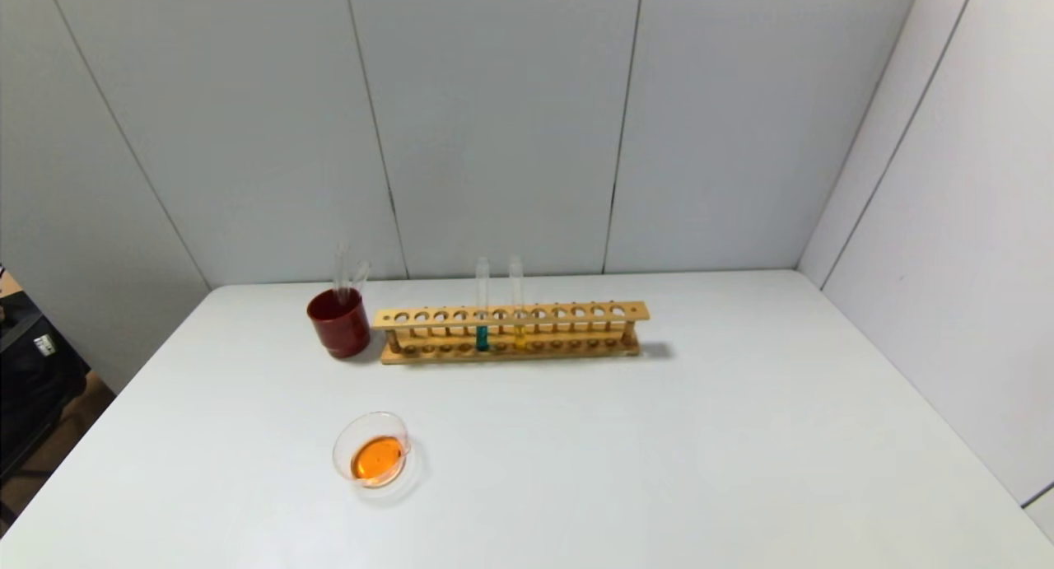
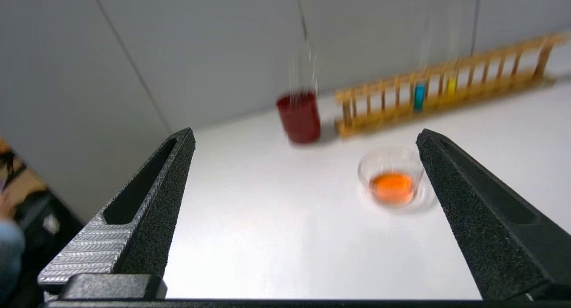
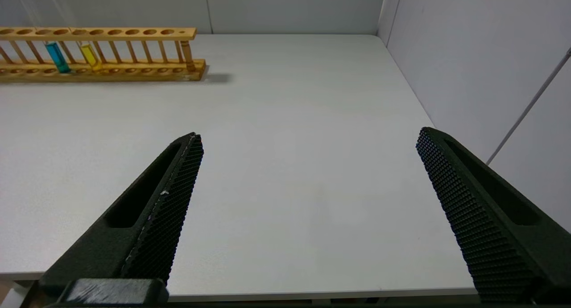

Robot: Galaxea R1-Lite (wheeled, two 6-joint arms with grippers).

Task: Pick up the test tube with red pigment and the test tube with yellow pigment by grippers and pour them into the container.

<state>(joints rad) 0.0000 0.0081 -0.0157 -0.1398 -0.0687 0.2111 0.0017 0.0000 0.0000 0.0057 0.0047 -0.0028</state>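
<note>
1. Dish is already holding orange liquid; two emptied tubes are standing in the red cup.
2. Left gripper and right gripper are both hanging with fingers apart, holding nothing.
3. You are risking a wrong grab: the yellow tube in the rack looks like a task one.

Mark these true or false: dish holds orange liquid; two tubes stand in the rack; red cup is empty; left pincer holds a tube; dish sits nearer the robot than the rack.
1. The dish holds orange liquid. True.
2. Two tubes stand in the rack. True: a teal tube and a yellow tube.
3. The red cup is empty. False: two clear tubes lean in it.
4. The left pincer holds a tube. False: it is open and holds nothing.
5. The dish sits nearer the robot than the rack. True.
</note>
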